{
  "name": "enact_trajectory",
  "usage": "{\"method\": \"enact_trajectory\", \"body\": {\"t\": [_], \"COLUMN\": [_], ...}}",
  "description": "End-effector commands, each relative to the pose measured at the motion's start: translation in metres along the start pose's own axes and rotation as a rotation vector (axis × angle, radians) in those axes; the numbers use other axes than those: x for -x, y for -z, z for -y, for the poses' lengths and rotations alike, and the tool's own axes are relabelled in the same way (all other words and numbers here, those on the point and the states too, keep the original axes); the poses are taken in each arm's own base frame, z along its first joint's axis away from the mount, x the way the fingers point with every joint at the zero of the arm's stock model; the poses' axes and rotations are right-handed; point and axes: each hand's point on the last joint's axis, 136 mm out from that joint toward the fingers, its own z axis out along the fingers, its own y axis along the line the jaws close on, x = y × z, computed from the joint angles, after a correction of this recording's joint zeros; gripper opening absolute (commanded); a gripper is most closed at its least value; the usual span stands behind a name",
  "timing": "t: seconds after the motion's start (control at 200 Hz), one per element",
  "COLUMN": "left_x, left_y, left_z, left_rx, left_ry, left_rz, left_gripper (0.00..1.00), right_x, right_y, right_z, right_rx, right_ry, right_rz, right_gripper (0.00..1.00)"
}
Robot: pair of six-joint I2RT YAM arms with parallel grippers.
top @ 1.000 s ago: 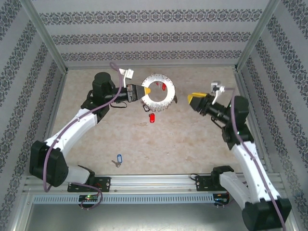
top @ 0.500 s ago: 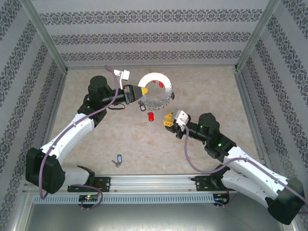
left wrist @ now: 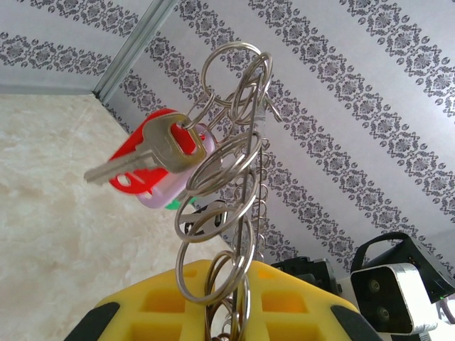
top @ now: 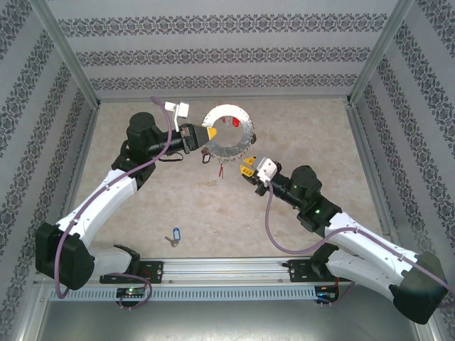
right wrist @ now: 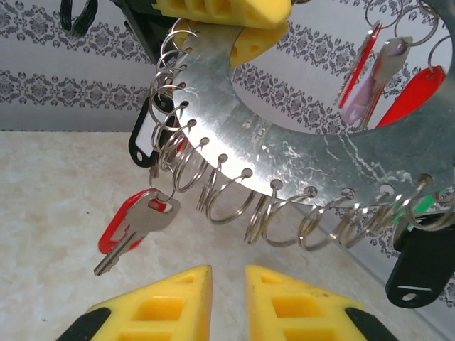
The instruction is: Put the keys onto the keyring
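Swung in from the right side of the overhead frame, the right gripper now sits at centre, just below and right of the keyring, which the left gripper clamps by its left rim above the table. A red-tagged key dangles under the ring's lower edge, while the blue-tagged key lies flat on the table at lower left, well apart from both arms. The left wrist view, looking up along the ring edge-on, shows the yellow fingers pressed shut on the metal, with the split rings fanning upward above them. In the right wrist view the jaws stand nearly together at bottom centre, a narrow slit between them and nothing in it, and the red-tagged key hangs at left from a split ring, just above and beside the left fingertip. The risks appear to be these: any push from the right gripper could knock the dangling key or twist the ring in its thin edge grip, and the blue-tagged key, lying flat, may skid away when pinched.
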Motion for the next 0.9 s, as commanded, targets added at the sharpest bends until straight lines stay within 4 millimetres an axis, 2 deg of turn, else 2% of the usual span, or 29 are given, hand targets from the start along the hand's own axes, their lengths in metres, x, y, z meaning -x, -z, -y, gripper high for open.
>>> {"method": "enact_trajectory", "body": {"t": [0.0, 0.255, 0.505, 0.605, 0.894], "left_x": [0.016, 0.017, 0.017, 0.016, 0.015], "left_y": [0.007, 0.009, 0.011, 0.011, 0.011], "left_z": [0.020, 0.023, 0.024, 0.024, 0.021], "left_rx": [-0.036, -0.037, -0.035, -0.034, -0.019], "left_ry": [-0.080, -0.089, -0.094, -0.093, -0.086], "left_rz": [0.052, 0.058, 0.062, 0.060, 0.062], "left_gripper": [0.00, 0.00, 0.00, 0.00, 0.00], "right_x": [0.012, 0.016, 0.020, 0.018, 0.029], "right_y": [-0.003, -0.010, -0.012, -0.012, -0.013], "right_z": [0.002, 0.009, 0.015, 0.014, 0.010], "right_rx": [-0.020, -0.055, -0.094, -0.089, -0.072], "right_ry": [0.009, 0.011, -0.009, -0.006, 0.000], "right_rz": [0.045, 0.060, 0.074, 0.071, 0.100], "right_gripper": [0.20, 0.23, 0.21, 0.21, 0.16]}}
